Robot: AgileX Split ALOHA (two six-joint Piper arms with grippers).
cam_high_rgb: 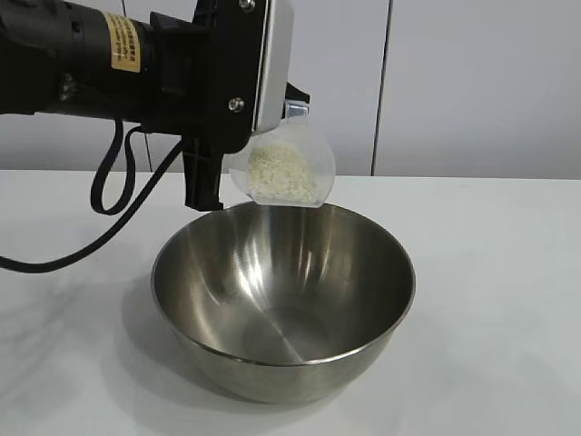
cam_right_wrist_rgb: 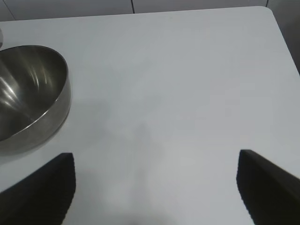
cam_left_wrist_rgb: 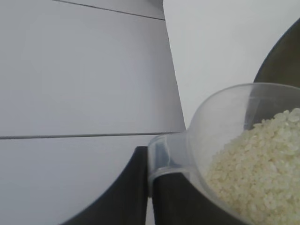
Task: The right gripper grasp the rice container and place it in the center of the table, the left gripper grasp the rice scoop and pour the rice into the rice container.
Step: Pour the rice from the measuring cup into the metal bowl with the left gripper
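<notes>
A white desk (cam_high_rgb: 508, 272) stood before pale wall panels. The rice container (cam_high_rgb: 283, 304), a shiny steel bowl, sat upright near the middle of the desk, apparently with no grains in it yet, though reflections made that hard to judge. Above its far rim, the left end effector (cam_high_rgb: 263, 173) was clamped tight on the handle of the rice scoop (cam_high_rgb: 283, 173), which was tipped toward the bowl with the rice (cam_high_rgb: 281, 174) heaped inside. The right end effector (cam_right_wrist_rgb: 154, 187) hung over bare desk beside the bowl, its fingers (cam_right_wrist_rgb: 42, 187) spread wide, holding nothing.
</notes>
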